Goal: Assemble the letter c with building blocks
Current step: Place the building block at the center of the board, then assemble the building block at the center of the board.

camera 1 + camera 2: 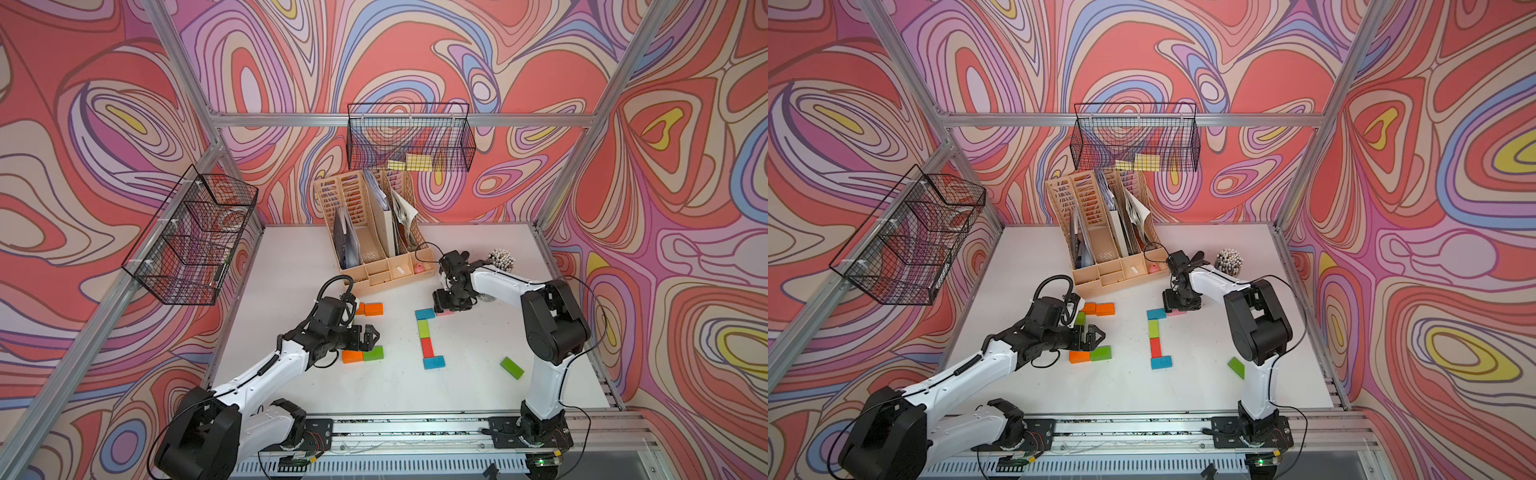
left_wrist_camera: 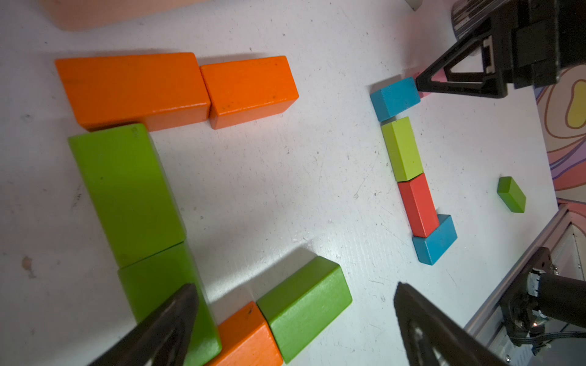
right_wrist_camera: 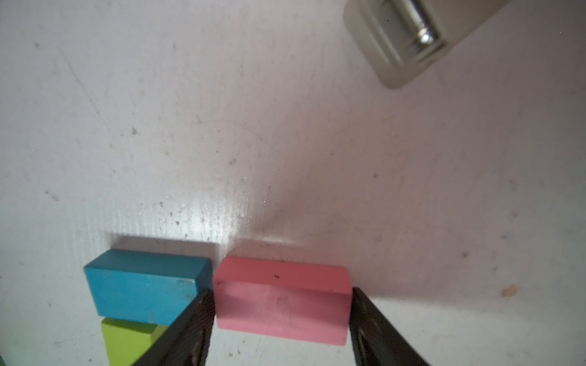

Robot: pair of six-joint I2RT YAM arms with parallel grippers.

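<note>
Pink block (image 1: pixel 446 313) mostly hidden under right gripper (image 3: pixel 282 293), clamp unclear, left gripper (image 2: pixel 295 286) apart

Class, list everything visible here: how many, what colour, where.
orange blocks: 3, orange, C by left pincer.
green blocks: 4, green, three in that C, one loose.
blue blocks: 2, blue, either end of second C's spine.
lime block, red block: 1 each, that spine.
pink block: 1, pink, beside rear blue.
organiser: 1, beige, table rear.
wire baskets: 2, black, on frame.
sticky notes: yellow, rear basket.
left pincer: black, open.
right pincer: black, flanking pink block.
</note>
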